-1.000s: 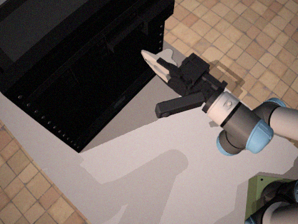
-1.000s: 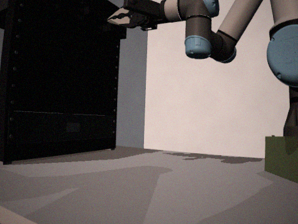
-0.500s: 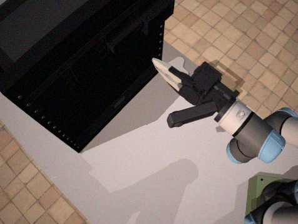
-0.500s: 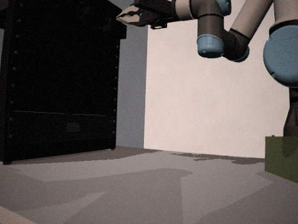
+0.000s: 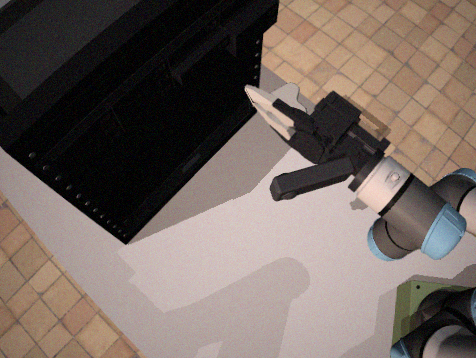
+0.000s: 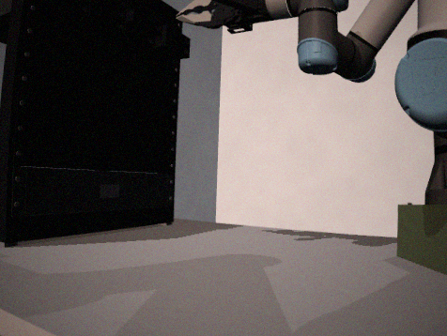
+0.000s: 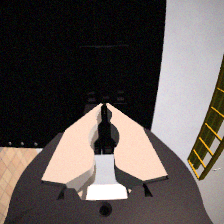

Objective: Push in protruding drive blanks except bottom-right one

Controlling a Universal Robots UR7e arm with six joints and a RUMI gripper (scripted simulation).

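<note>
The black rack (image 5: 125,110) (image 6: 89,122) (image 7: 75,60) stands on the grey mat, its front dark and in shadow; single drive blanks are hard to make out. In the exterior view its front face shows a lower panel with a small label (image 6: 109,190). My gripper (image 5: 248,90) (image 6: 180,15) (image 7: 104,105) is shut on nothing. It hangs level with the rack's top row, a short way off the front at the rack's right edge, tips pointing at the rack and not touching it.
The grey mat (image 5: 240,250) (image 6: 235,282) lies on a tiled floor (image 5: 400,45). A green block (image 5: 415,305) (image 6: 420,235) bears the arm's base at the right. A yellow-lined object (image 7: 207,145) shows at the wrist view's right edge.
</note>
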